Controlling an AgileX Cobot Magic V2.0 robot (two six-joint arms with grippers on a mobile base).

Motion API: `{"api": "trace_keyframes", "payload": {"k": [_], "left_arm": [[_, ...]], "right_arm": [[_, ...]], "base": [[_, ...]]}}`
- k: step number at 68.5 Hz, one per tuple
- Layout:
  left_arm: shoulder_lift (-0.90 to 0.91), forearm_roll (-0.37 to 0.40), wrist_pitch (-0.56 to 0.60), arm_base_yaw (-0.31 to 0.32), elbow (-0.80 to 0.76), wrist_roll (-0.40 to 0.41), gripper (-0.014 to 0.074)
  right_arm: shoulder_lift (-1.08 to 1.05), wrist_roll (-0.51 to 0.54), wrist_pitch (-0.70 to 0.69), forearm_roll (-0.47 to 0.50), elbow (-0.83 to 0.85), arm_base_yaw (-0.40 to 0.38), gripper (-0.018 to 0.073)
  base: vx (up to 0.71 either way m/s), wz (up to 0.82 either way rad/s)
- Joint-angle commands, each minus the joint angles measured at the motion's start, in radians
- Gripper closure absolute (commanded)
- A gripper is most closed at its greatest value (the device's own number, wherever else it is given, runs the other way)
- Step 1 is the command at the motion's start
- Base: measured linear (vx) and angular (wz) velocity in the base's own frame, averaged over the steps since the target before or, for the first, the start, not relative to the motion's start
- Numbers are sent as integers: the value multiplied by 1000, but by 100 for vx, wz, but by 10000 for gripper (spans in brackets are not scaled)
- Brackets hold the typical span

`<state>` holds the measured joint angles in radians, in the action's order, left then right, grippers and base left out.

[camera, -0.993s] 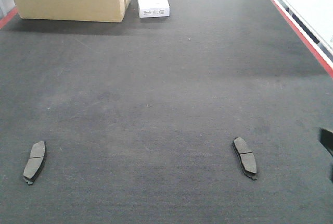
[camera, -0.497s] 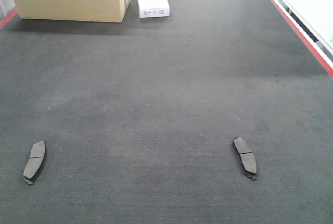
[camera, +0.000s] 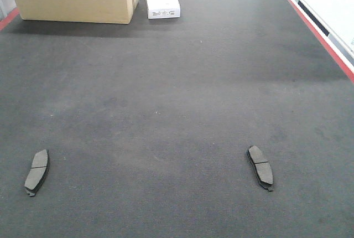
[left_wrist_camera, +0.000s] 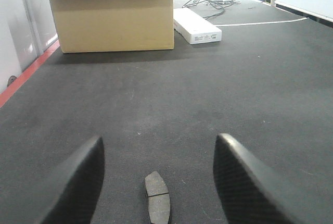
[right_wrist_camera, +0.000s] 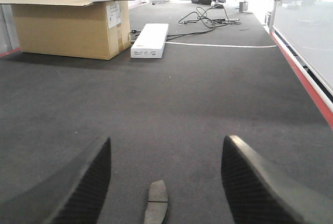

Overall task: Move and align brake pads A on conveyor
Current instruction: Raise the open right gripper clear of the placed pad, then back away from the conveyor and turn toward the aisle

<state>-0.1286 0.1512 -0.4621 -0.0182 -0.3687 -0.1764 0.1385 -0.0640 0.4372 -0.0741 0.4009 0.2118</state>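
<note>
On the conveyor (camera: 166, 99) I could see only two pads, the left brake pad A (camera: 37, 171) and the right brake pad A (camera: 260, 166), lying flat, well apart and angled differently. My left gripper (left_wrist_camera: 156, 166) and right gripper (right_wrist_camera: 164, 164) each hung spread wide back from the pads, gripping nothing. I judged all the moving and aligning was done.
</note>
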Motion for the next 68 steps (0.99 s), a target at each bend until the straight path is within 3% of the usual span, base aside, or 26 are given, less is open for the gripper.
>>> {"api": "trace_keyframes", "payload": {"k": [1, 36, 68], "left_arm": [[-14, 8, 70, 0, -26, 1, 146], [-14, 8, 70, 0, -26, 1, 146], [-14, 8, 70, 0, -26, 1, 146]], "right_arm": [[11, 10, -72, -11, 23, -2, 117], [11, 10, -69, -11, 23, -2, 117], [11, 10, -68, -11, 23, -2, 117]], "base": [[0, 0], [-2, 2], [-31, 1]]}}
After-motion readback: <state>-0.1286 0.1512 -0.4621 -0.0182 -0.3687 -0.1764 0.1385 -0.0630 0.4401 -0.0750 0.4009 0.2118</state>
